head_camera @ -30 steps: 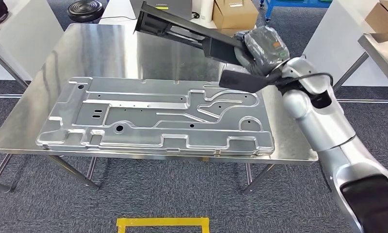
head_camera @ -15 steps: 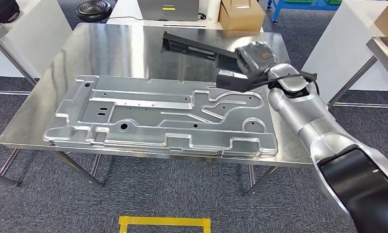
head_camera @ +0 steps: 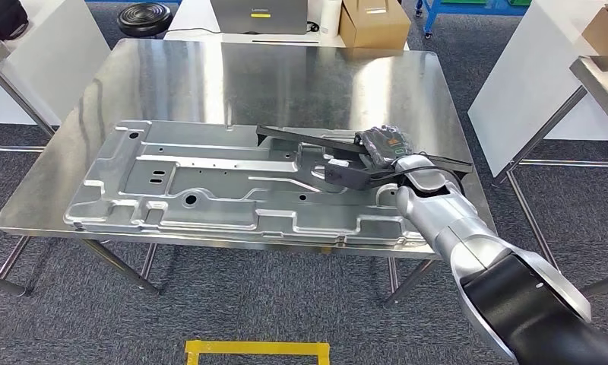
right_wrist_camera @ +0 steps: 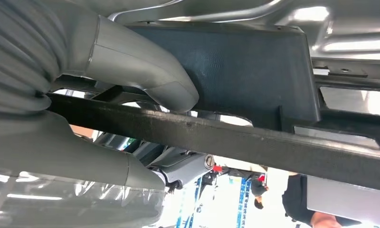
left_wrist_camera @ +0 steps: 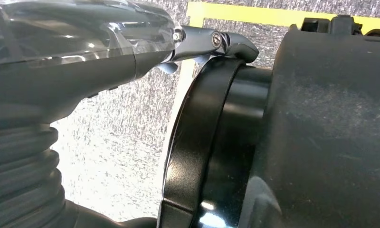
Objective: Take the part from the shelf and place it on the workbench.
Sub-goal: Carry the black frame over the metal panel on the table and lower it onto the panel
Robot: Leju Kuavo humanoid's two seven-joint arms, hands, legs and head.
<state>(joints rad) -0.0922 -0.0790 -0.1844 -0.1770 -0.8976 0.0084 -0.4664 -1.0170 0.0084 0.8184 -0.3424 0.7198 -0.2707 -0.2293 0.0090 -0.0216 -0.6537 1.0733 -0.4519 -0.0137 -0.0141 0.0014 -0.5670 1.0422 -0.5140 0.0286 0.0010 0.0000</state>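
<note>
Now right hand (head_camera: pixel 383 146), arm stretched fwd, clamped on black part (head_camera: pixel 308 139) low over stamped panel (head_camera: pixel 210 182) on workbench (head_camera: pixel 286 76).

The right arm reaches forward and inward, its right hand (head_camera: pixel 383 144) clasped around something dark.

Silver right arm (head_camera: pixel 445 220) with a glossy black upper section; grey ribbed cover behind the robot hand (head_camera: pixel 384 146).

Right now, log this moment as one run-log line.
phase: placing | right hand: holds black part low over metal panel on workbench | release: not yet
</note>
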